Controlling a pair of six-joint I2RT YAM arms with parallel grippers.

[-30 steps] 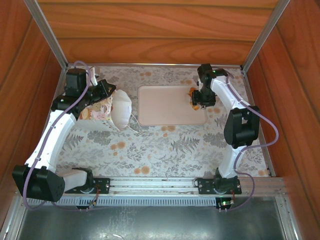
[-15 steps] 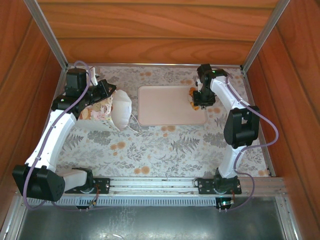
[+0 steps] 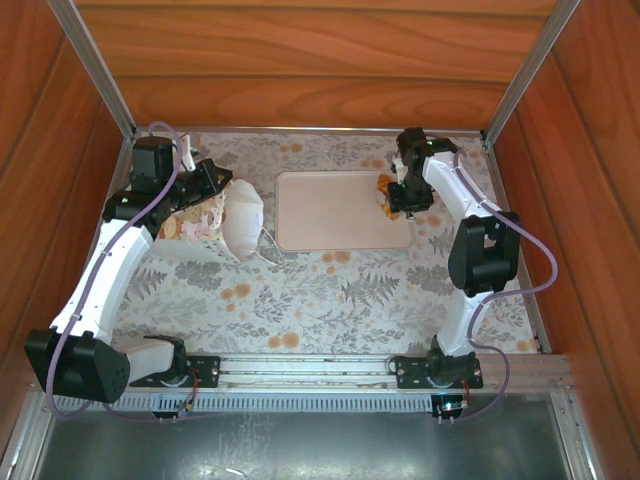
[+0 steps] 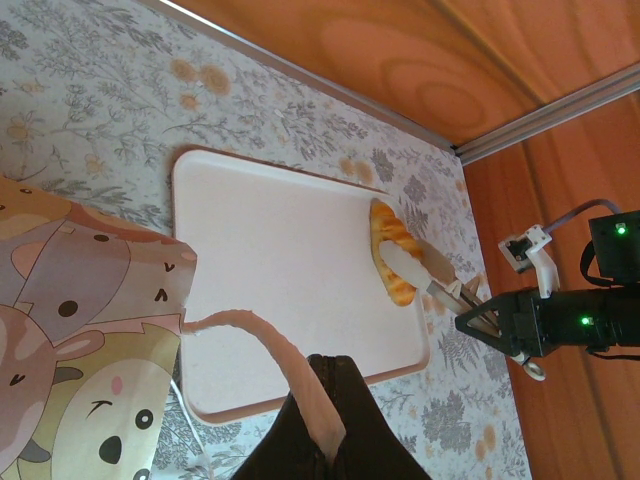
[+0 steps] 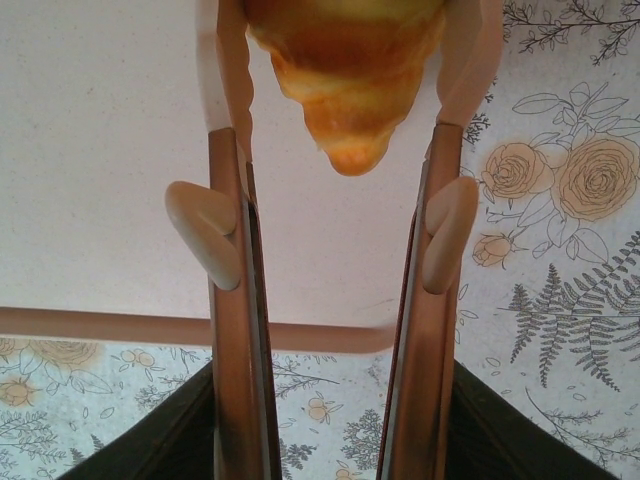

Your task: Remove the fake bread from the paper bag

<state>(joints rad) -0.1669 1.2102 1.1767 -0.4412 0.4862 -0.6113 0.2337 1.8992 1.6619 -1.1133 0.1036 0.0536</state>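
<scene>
The paper bag (image 3: 240,222) lies on its side at the left, its white mouth facing the tray; in the left wrist view its side (image 4: 90,330) carries a cartoon animal print. My left gripper (image 3: 205,185) is shut on the bag's pale handle (image 4: 270,345), which runs into the closed jaws (image 4: 335,368). One piece of fake bread, a golden croissant (image 3: 384,192), sits at the right edge of the pink tray (image 3: 330,210). My right gripper (image 3: 393,197) is part open around it: the croissant (image 5: 345,90) fills the gap between both fingertips. The bag's inside is hidden.
Wooden walls close in the floral table mat (image 3: 330,290) on three sides. The tray's bare surface (image 4: 280,240) lies between the bag and the right gripper. The right arm's elbow (image 3: 482,255) stands over the mat's right edge.
My right gripper's jaws have narrowed around the croissant. The left arm and the bag have not moved.
</scene>
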